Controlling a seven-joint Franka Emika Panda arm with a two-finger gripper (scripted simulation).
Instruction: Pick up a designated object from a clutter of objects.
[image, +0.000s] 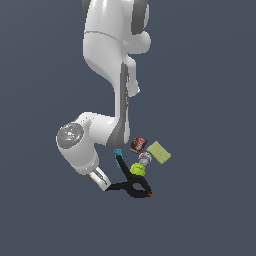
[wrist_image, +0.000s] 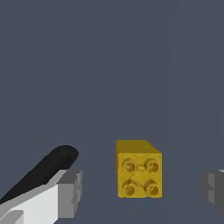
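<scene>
The designated object, a tiny yellow-orange studded block (wrist_image: 139, 169), lies on the grey floor in the wrist view. My gripper (wrist_image: 142, 190) is open, with one grey fingertip (wrist_image: 70, 192) on each side of the block, both clear of it. In the exterior view the gripper (image: 102, 182) is low, at the left end of the clutter, and the hand largely hides the block. The black clamp with a red tip (image: 131, 187) lies right beside the gripper; one of its handles (wrist_image: 41, 173) shows next to a finger in the wrist view.
To the exterior view's right of the gripper lie a lime-green ball (image: 138, 169), a teal piece (image: 118, 151), a dark red box (image: 138, 145), a pale yellow-green pad (image: 159, 152) and a small whitish item (image: 145, 159).
</scene>
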